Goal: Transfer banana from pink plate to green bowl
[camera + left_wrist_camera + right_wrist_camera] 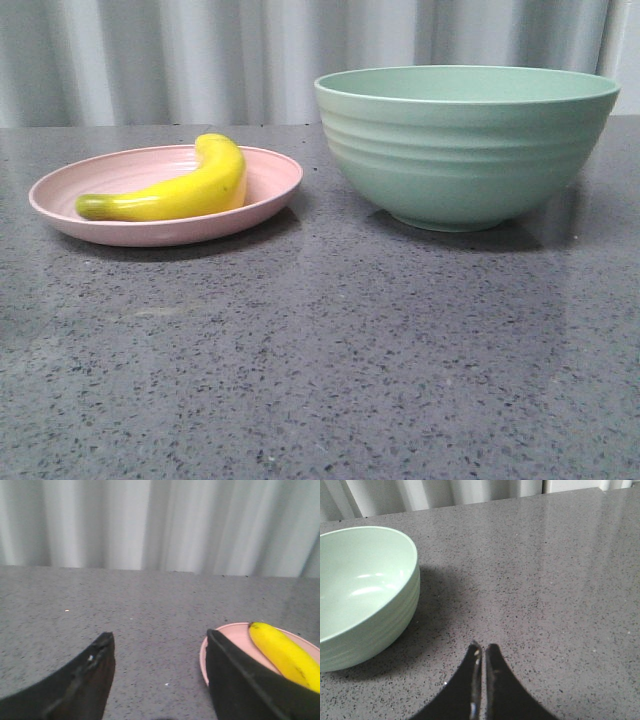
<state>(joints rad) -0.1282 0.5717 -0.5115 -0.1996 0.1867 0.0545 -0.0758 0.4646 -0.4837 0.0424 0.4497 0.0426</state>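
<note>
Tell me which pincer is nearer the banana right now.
Left. The left pincer is open beside the pink plate holding the banana. The right pincer is shut over bare table beside the green bowl, with no banana in its view.

The left gripper (159, 645) hangs with its dark fingers (87, 677) spread wide over the speckled grey table (150, 610); one finger overlaps the pink plate (235, 635); the banana (285, 655) lies on it; pale curtains (160, 525) hang behind.
</note>
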